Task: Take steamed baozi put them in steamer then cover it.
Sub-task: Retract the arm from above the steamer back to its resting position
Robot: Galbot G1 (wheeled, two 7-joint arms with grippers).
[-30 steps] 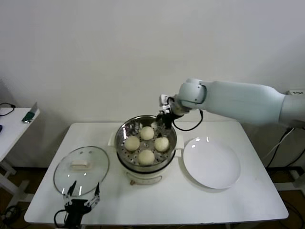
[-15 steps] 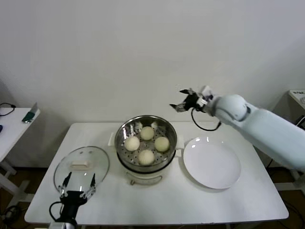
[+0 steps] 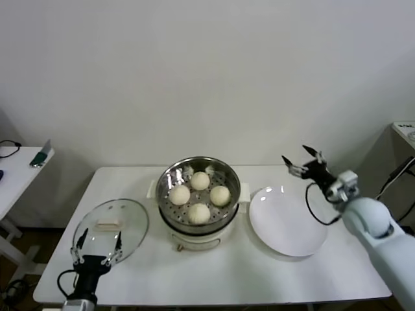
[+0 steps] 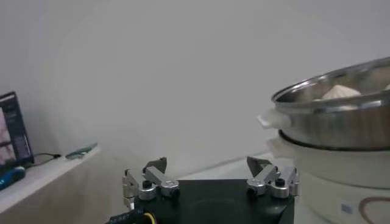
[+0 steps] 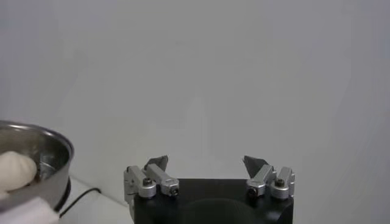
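With all four baozi (image 3: 199,193) in the steamer (image 3: 200,170) mid-table, the cover (image 3: 110,229), near the left edge, looks heavy, slippery and breakable, best taken by its bar handle (image 3: 107,225); left gripper (image 3: 97,245) and right gripper (image 3: 305,160) gape wide, empty.

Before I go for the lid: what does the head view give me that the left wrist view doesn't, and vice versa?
Head only: the lid lying on the table left of the steamer, all four baozi on the tray, the bare plate, and the right end effector open, raised over the plate's far edge.
Left wrist only: a close side look at the steamer's rim and base, and the side table's edge.
Both: the steamer, the open left end effector.
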